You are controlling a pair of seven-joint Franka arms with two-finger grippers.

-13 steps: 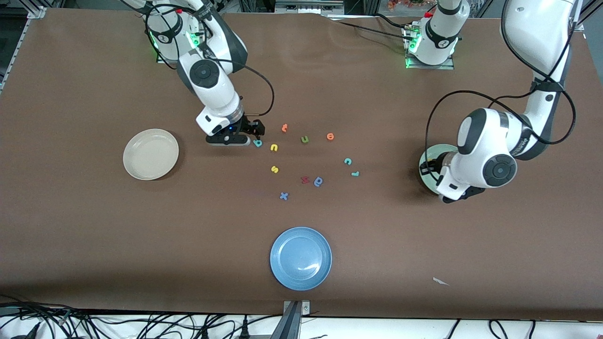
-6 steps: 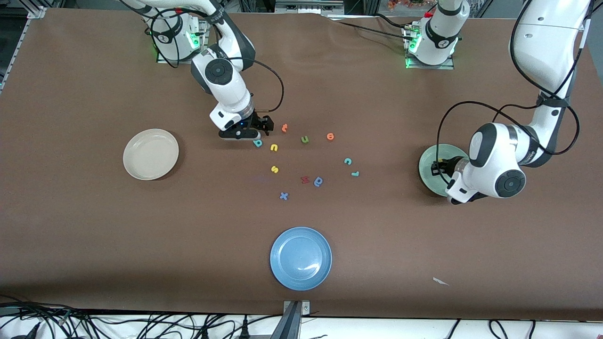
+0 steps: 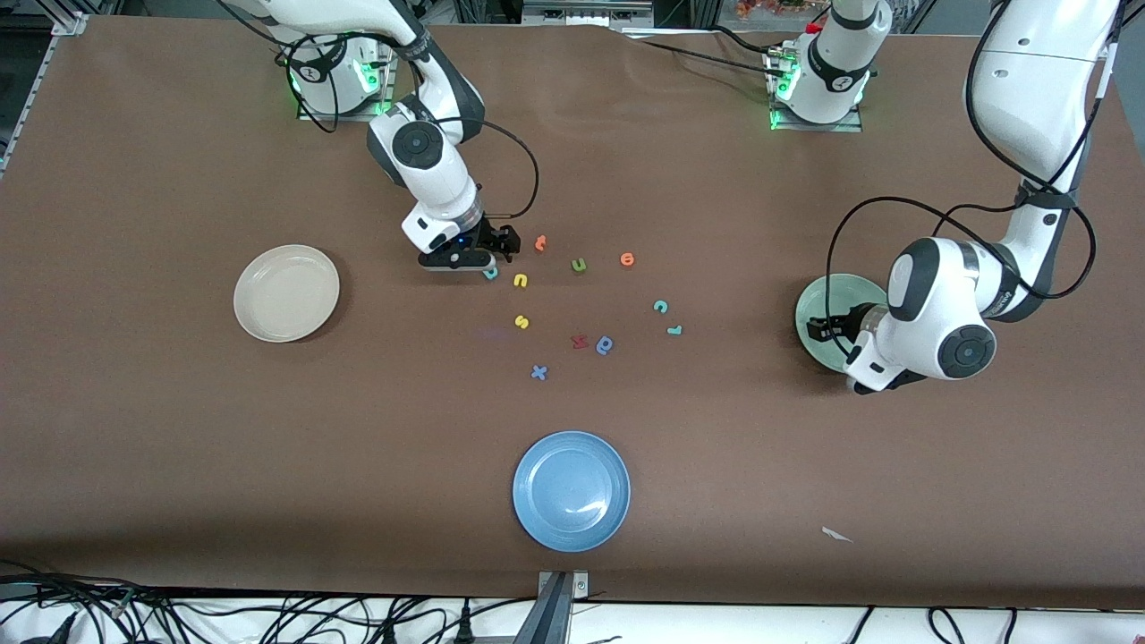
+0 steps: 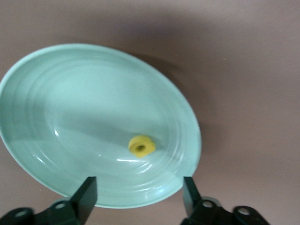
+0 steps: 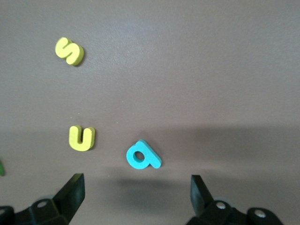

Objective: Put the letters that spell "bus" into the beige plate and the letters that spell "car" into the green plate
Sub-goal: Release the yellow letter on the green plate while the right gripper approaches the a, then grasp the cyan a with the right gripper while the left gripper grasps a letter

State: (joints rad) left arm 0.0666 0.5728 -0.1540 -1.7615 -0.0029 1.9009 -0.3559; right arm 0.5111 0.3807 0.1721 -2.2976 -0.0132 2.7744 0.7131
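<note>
On the brown matte table [image 3: 179, 447], small foam letters lie scattered near the middle, between three round shallow plates. The right gripper [image 3: 487, 259] hangs low over the teal "b" [image 3: 489, 273], its dark fingers spread wide; in the right wrist view the "b" [image 5: 143, 155] lies flat on the table between the two fingertips [image 5: 70, 190], touched by neither. Just beside it, toward the front camera, sits the yellow "u" [image 3: 521, 281], and nearer still the yellow "s" [image 3: 521, 322], both soft and rounded, both flat on the table. The beige plate [image 3: 286, 292] sits toward the right arm's end, smooth and bare inside.

The left gripper [image 3: 827, 324] is over the green plate [image 3: 818, 309] at the left arm's end of the table, with its jaws standing wide and nothing between them. In the left wrist view the glossy mint plate [image 4: 56, 108] shows faint ridged rings, and the yellow "a" [image 4: 142, 146] lies inside it as a small thick ring shape. The teal "c" [image 3: 660, 307] and the teal "r" [image 3: 674, 330] rest on the table near each other, well apart from the green plate.

Other letters lie around: an orange one [image 3: 540, 242], a green "u" [image 3: 579, 265], an orange "o" [image 3: 627, 259], a red one [image 3: 579, 341], a blue "a"-like one [image 3: 606, 344] and a blue "x" [image 3: 538, 372]. The blue plate [image 3: 571, 490] sits nearest the front camera
</note>
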